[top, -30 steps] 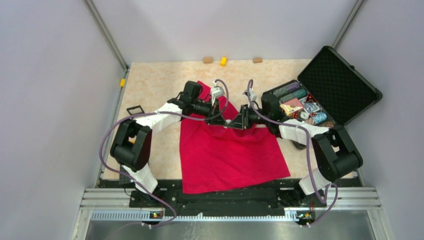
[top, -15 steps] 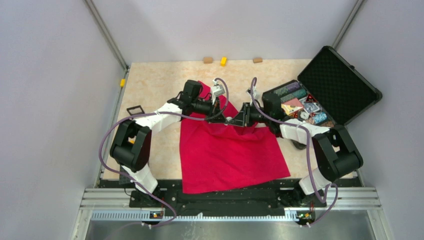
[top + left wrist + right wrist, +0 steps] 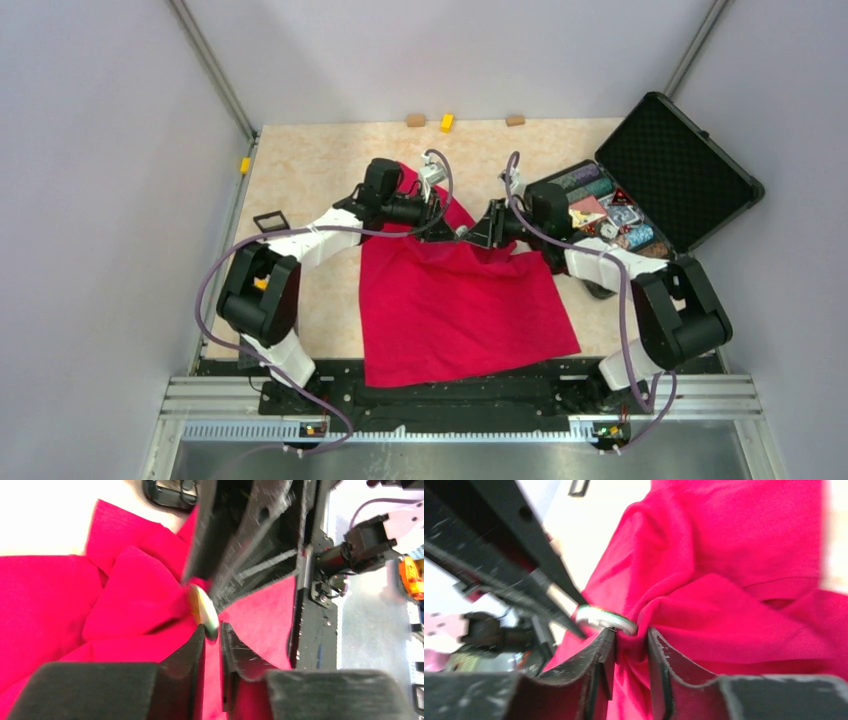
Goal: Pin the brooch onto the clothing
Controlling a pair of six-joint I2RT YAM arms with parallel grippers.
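The red T-shirt [image 3: 460, 310] lies in the middle of the table, its far part pulled up into a bunch between my two grippers. My left gripper [image 3: 448, 228] is opening at the edge of the brooch [image 3: 202, 611], a small round greenish disc seen edge-on at its fingertips [image 3: 199, 639]. My right gripper [image 3: 474, 232] faces it and is opening around a fold of the shirt [image 3: 734, 580]. In the right wrist view the brooch [image 3: 605, 619] sits against that fold, at the tip of one finger [image 3: 601, 647]. The two grippers almost touch.
An open black case [image 3: 672, 165] with colourful trinkets stands at the right, close to my right arm. Three small blocks [image 3: 446, 122] lie along the far edge. A small black frame [image 3: 270, 219] lies left of my left arm.
Both grippers have moved a little farther from the bases while staying together. The bunch of shirt fabric and the brooch went with them.
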